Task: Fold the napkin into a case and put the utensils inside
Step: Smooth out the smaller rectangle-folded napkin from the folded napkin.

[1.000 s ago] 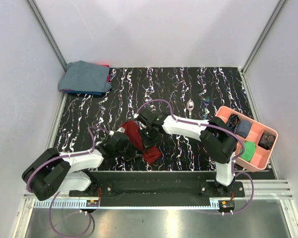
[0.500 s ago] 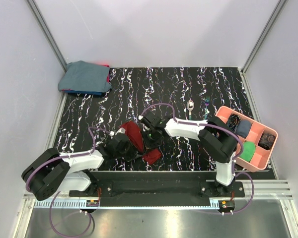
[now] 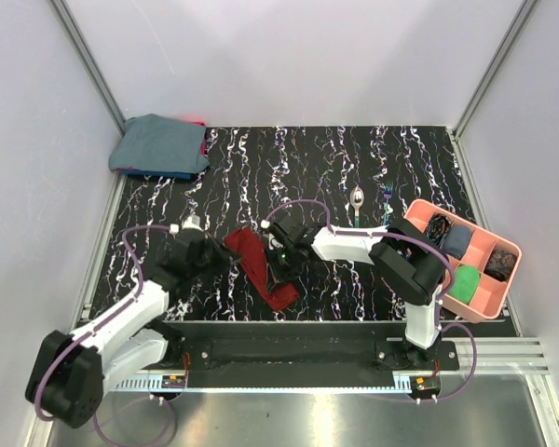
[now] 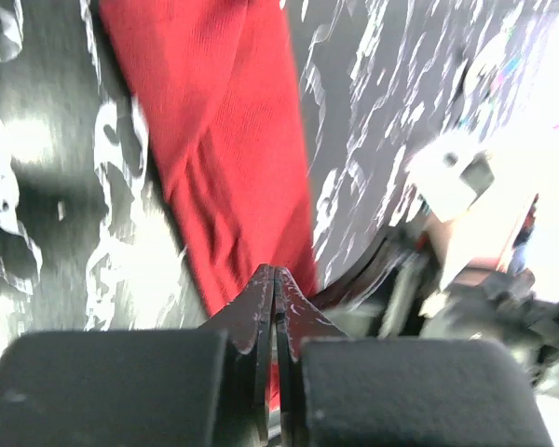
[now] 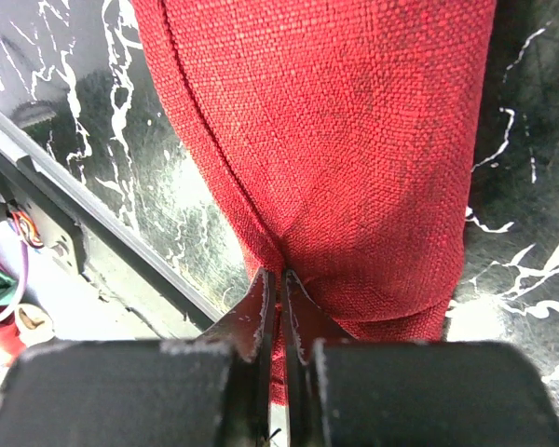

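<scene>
Pinching the napkin (image 5: 335, 140) fold tight in the right hand (image 5: 281, 277), with the left hand (image 4: 276, 276) clenched, seemingly empty, alongside. Flatten the crease against the surface (image 3: 354, 158), align edges before letting go.

The dark red woven cloth napkin (image 5: 335, 140) looks coarse and matt. The black, white-veined worktop (image 3: 307, 158) is glossy. The slim spoon (image 3: 356, 198) has a polished metal bowl. The pink compartment tray (image 3: 492, 296) is smooth plastic.

Napkin (image 3: 257, 262) dark red, plain; table (image 3: 307, 158) black, white marbling; tray (image 3: 487, 296) pink.
</scene>
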`<action>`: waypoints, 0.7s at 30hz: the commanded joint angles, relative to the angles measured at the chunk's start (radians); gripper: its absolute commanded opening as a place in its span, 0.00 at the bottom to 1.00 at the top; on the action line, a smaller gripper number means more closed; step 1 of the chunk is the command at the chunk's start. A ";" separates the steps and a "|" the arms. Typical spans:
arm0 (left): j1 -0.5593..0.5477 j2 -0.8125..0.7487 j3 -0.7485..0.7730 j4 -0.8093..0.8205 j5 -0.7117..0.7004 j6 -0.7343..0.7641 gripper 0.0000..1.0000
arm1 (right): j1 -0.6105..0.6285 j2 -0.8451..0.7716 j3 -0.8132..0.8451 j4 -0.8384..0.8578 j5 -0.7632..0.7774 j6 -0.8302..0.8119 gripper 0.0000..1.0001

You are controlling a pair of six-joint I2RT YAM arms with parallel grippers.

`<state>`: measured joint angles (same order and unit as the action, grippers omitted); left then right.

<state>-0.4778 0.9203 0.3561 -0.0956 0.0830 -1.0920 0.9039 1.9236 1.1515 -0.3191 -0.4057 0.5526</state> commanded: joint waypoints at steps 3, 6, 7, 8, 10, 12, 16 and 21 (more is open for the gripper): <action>0.097 0.224 0.193 0.092 0.199 0.124 0.01 | 0.000 0.023 -0.039 -0.005 0.044 -0.010 0.03; 0.099 0.340 0.231 0.169 0.251 0.121 0.00 | -0.002 0.020 -0.041 -0.002 0.048 -0.008 0.03; 0.099 0.380 0.233 0.186 0.261 0.119 0.00 | -0.002 0.020 -0.042 -0.001 0.048 -0.006 0.04; 0.097 0.397 0.233 0.213 0.279 0.116 0.00 | -0.002 0.020 -0.042 -0.001 0.047 -0.006 0.04; 0.099 0.440 0.227 0.218 0.293 0.121 0.00 | -0.002 0.018 -0.044 0.003 0.047 -0.003 0.04; 0.099 0.450 0.195 0.218 0.299 0.130 0.00 | -0.003 0.017 -0.045 0.005 0.045 -0.003 0.04; 0.099 0.453 0.112 0.209 0.287 0.162 0.00 | -0.014 -0.001 -0.055 0.005 0.041 -0.005 0.06; 0.136 0.522 0.050 0.206 0.251 0.210 0.00 | -0.031 -0.054 -0.064 -0.009 0.007 -0.011 0.17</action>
<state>-0.3714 1.3945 0.4377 0.0944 0.3504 -0.9501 0.8936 1.9125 1.1206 -0.2722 -0.4362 0.5674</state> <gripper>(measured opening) 0.004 0.142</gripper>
